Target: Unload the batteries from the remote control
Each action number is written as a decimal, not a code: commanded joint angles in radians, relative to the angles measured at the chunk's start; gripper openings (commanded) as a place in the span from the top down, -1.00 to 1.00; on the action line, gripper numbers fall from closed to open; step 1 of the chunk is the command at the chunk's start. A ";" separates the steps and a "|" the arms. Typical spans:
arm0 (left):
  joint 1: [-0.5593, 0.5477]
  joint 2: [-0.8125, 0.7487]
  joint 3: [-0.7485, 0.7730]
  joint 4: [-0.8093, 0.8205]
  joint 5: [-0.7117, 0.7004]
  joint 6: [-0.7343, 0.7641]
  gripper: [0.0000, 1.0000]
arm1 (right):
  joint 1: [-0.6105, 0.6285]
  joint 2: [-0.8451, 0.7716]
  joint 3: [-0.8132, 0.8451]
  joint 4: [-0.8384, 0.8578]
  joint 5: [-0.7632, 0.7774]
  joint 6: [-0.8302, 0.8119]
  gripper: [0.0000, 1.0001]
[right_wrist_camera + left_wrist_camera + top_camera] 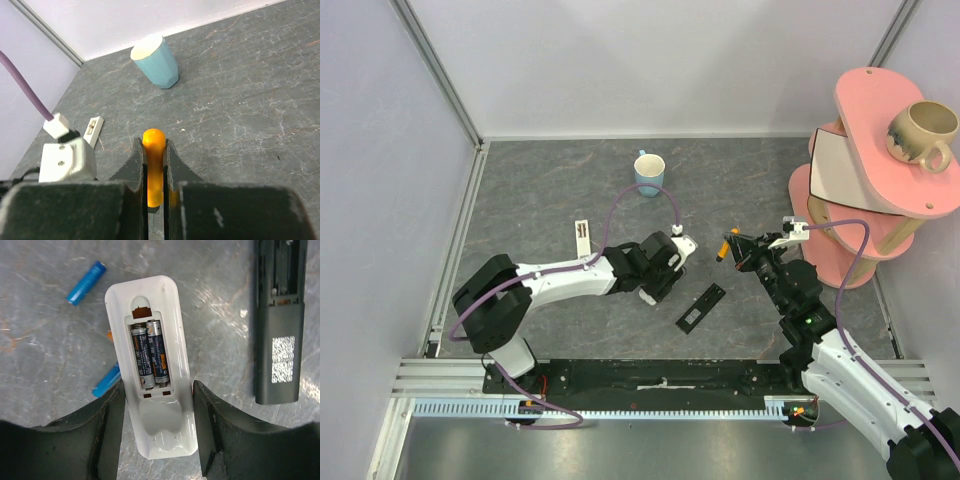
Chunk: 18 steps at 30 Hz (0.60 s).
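Observation:
My left gripper (pixel 157 392) is shut on the lower end of a white remote (pixel 150 305) lying back-up with its cover off. Two dark cells (pixel 149 355) with orange markings sit side by side in its open bay. One loose blue battery (pixel 87 282) lies on the table to the upper left of it, and another blue battery (pixel 106 381) is half hidden under the remote's left edge. In the top view the left gripper (pixel 668 262) holds the white remote (pixel 683 245) at mid table. My right gripper (pixel 155 150) (pixel 730 245) is shut on an orange-handled tool (pixel 154 165), just right of the white remote.
A black remote (pixel 701 306) (pixel 277 320) with an open bay lies right of the white one. A second white remote lies to the left. A blue cup (pixel 649 174) (pixel 155 61) stands behind. A pink shelf (pixel 870 150) holding a beige mug (pixel 923 135) fills the right side.

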 commanded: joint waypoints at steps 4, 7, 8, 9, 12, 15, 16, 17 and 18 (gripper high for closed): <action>-0.057 -0.004 -0.027 0.110 0.075 0.124 0.96 | -0.002 -0.005 0.008 0.044 -0.001 0.002 1.00; -0.089 0.005 -0.033 0.125 0.069 0.130 0.96 | -0.004 -0.002 0.003 0.050 -0.003 0.005 1.00; -0.093 0.014 -0.036 0.128 0.074 0.130 0.96 | -0.002 -0.003 0.002 0.052 -0.003 0.005 1.00; -0.103 0.019 -0.036 0.131 0.078 0.130 0.96 | -0.002 -0.003 0.003 0.052 -0.003 0.005 1.00; -0.115 0.053 -0.030 0.133 0.071 0.130 0.96 | -0.004 -0.005 0.003 0.049 -0.001 0.005 1.00; -0.123 0.080 -0.025 0.133 0.071 0.125 0.96 | -0.002 -0.009 0.000 0.044 -0.001 0.003 1.00; -0.126 0.082 -0.025 0.133 0.080 0.124 0.96 | -0.002 -0.011 0.002 0.043 0.002 0.003 1.00; -0.127 0.086 -0.025 0.142 0.083 0.125 0.96 | -0.002 -0.013 0.000 0.041 0.002 0.003 1.00; -0.133 0.095 -0.025 0.142 0.081 0.127 0.96 | -0.002 -0.013 0.000 0.041 0.002 0.003 1.00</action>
